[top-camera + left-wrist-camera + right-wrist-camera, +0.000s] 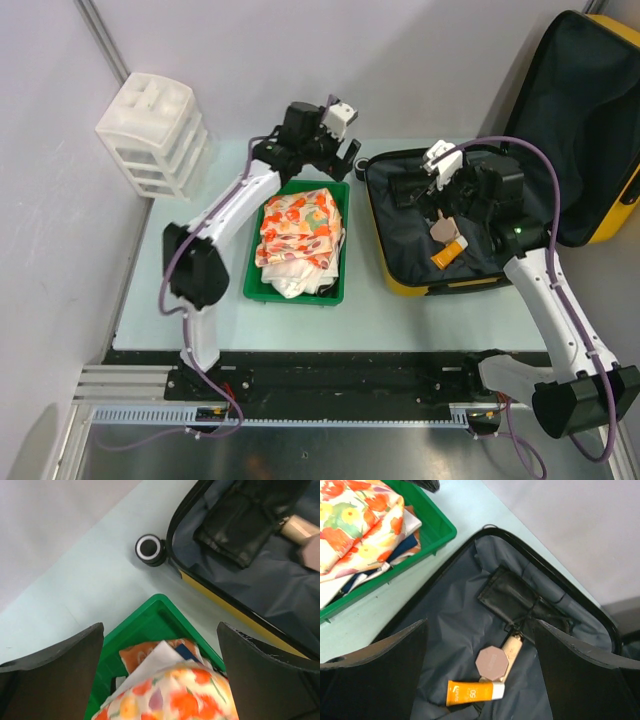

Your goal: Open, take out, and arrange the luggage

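The luggage [398, 245], a yellow hard-shell suitcase, lies open at the table's right with its black-lined lid [590, 120] standing up behind. On its lining [450, 625] lie an orange sunscreen tube [472, 692], a mauve octagonal compact [492, 663], a beige tube [512, 647] and a black pouch [520, 602]. My right gripper [480, 625] hovers open above these items with nothing between its fingers. My left gripper [160, 627] is open over the far end of the green tray [150, 612], high above the table, holding nothing.
The green tray [250, 282] sits mid-table, piled with folded floral cloths [300, 228]. A white plastic drawer unit [155, 135] stands at the back left corner. A black suitcase wheel [149, 549] rests on the table between tray and luggage.
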Controlling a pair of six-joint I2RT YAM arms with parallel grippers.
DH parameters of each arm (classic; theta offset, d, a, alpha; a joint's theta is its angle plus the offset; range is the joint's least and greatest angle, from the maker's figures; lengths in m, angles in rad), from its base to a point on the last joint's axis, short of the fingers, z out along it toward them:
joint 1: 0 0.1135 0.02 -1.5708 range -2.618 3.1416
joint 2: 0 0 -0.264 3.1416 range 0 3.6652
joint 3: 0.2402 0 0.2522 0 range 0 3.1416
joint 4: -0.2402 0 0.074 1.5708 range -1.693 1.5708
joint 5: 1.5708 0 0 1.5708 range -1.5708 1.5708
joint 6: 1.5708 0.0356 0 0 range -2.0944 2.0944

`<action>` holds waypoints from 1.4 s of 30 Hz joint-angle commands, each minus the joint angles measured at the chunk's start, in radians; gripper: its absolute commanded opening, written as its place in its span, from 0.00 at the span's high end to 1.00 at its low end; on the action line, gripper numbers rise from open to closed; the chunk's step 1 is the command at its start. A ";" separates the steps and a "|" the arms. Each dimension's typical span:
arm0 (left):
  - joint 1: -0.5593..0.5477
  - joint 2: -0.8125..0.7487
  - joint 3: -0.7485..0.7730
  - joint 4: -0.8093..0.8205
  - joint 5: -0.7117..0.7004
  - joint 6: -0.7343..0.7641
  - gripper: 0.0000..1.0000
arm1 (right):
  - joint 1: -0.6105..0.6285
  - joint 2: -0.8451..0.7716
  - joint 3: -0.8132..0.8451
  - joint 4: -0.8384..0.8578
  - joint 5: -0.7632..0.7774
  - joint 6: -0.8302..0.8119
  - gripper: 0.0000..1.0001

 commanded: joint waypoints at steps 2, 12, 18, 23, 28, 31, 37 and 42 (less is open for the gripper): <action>-0.003 0.216 0.166 -0.023 -0.087 -0.110 0.02 | -0.060 -0.061 0.038 -0.070 0.010 0.015 0.10; -0.007 0.464 0.237 -0.023 -0.013 0.000 0.01 | -0.140 -0.156 0.017 -0.180 0.013 -0.025 0.10; 0.003 0.402 0.037 -0.025 -0.045 0.112 0.02 | -0.155 -0.167 0.011 -0.184 0.010 -0.036 0.10; 0.025 0.259 -0.216 -0.023 -0.044 0.229 0.07 | -0.169 -0.163 0.002 -0.175 -0.015 -0.037 0.10; 0.094 0.166 -0.353 -0.023 -0.030 0.296 0.09 | -0.172 -0.150 -0.002 -0.155 -0.035 -0.028 0.10; 0.121 0.095 -0.450 -0.025 -0.021 0.373 0.09 | -0.173 -0.141 -0.003 -0.149 -0.044 -0.025 0.10; 0.161 -0.002 -0.545 -0.023 -0.004 0.438 0.04 | -0.172 -0.114 -0.006 -0.124 -0.055 0.006 0.10; 0.143 -0.095 -0.412 -0.025 0.051 0.369 0.00 | -0.213 0.006 -0.006 -0.106 0.002 0.087 0.10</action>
